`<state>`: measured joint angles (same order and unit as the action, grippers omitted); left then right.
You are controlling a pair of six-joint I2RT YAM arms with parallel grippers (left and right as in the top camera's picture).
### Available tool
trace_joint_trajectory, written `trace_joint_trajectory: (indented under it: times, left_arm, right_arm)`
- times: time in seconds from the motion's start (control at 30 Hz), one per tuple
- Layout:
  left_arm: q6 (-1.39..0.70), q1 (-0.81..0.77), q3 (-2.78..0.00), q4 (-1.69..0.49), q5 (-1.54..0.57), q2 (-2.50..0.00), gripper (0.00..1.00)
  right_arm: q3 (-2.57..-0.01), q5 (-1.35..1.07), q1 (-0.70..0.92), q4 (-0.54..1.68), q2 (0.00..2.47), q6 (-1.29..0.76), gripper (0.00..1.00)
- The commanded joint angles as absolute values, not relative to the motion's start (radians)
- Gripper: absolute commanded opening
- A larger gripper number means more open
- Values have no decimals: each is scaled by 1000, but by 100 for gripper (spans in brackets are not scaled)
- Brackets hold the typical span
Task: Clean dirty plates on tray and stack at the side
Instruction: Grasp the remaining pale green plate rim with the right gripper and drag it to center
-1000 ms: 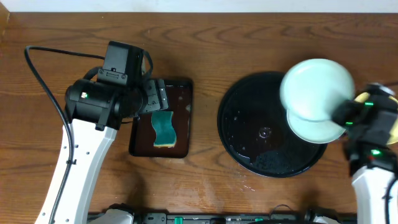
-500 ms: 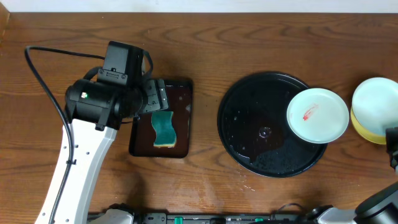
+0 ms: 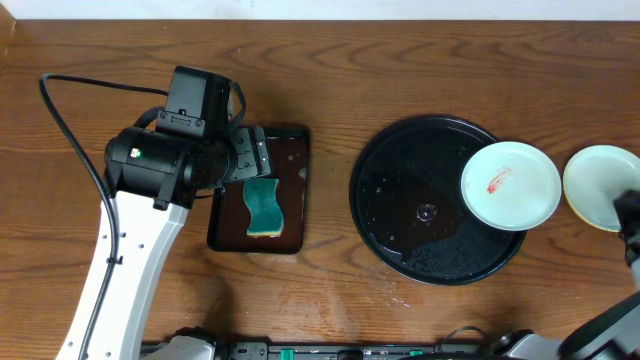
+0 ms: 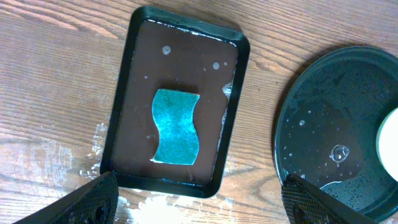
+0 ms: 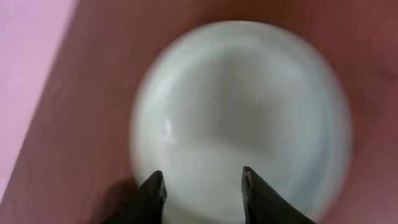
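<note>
A red-smeared plate [image 3: 510,185] lies on the black tray's [image 3: 400,200] right side. Far right, a mint plate [image 3: 598,180] tops the yellow plate [image 3: 574,206].

- I can read no lettering, label, brand or number in any of my three views.
- The only mark I find is a red smear on the pale plate [image 3: 510,185] on the black tray [image 3: 400,215]; it forms no character.

You're working in a robotics lab rig: a white arm [image 3: 120,260] mounted at a wood table [image 3: 400,50], its black cable [image 3: 100,82] looping loose, a plain pale wall [image 3: 300,8] behind.
</note>
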<state>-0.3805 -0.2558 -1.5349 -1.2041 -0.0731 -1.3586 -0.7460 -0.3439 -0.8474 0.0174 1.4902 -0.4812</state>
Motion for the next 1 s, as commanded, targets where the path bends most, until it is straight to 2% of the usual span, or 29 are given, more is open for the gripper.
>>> trace_joint_trajectory:
  times: [0.0, 0.1, 0.23, 0.47, 0.57, 0.77, 0.87, 0.97]
  left_arm:
    - [-371, -250, -1541, -1207, -71, -1358, 84]
    - [-371, -250, -1541, -1207, -71, -1358, 85]
    - [-371, -250, -1541, -1207, -71, -1358, 84]
    - [-371, -250, -1541, -1207, -71, -1358, 84]
    - [-371, -250, -1541, -1207, -71, -1358, 84]
    - [-371, -250, -1541, -1207, -71, -1358, 84]
    - [-371, -250, -1541, -1207, -71, -1358, 84]
    - [-371, -250, -1541, -1207, -71, -1358, 84]
  right_arm:
    - [-777, -363, -708, 43, 1405, -255, 41]
    - [-776, -220, -575, 76, 1411, -76, 45]
    - [-776, 18, -461, 87, 1471, 37, 48]
    - [-776, 105, -438, 115, 1556, 39, 37]
    - [-776, 65, -437, 125, 1556, 38, 28]
    - [-776, 39, -437, 191, 1556, -15, 24]
    - [-776, 1, -437, 199, 1556, -14, 26]
    - [-776, -14, -438, 213, 1554, -14, 39]
